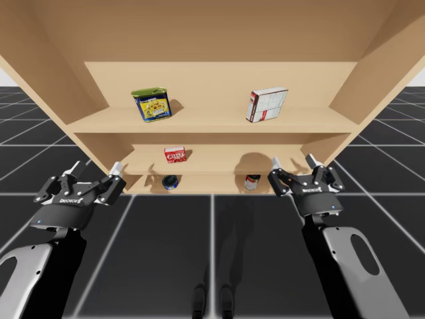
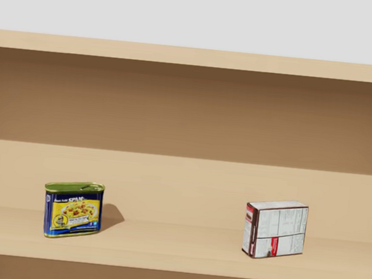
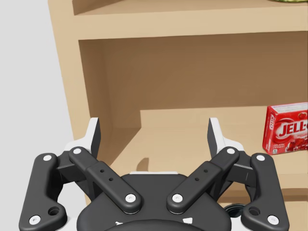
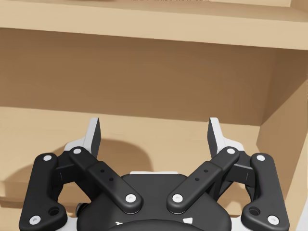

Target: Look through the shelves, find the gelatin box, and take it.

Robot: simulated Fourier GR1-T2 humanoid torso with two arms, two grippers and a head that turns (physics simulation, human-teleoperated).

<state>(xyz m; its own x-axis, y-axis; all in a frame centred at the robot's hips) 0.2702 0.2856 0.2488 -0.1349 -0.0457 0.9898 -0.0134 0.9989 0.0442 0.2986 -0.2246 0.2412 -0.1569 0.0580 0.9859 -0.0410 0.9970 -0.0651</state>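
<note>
High view overlooking shelves (image 1: pixel 212 119), head view facing upper shelf (image 2: pixel 176 244)

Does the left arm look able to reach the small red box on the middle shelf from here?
Probably yes. The open left hand faces the middle shelf, where the small red box stands alone, ahead of the hand and to one side, with nothing between them.

Upper shelf (image 1: pixel 206 119): white box (image 1: pixel 267 104) upright; blue-and-yellow can (image 1: pixel 151 105) well left of it, same board.
</note>
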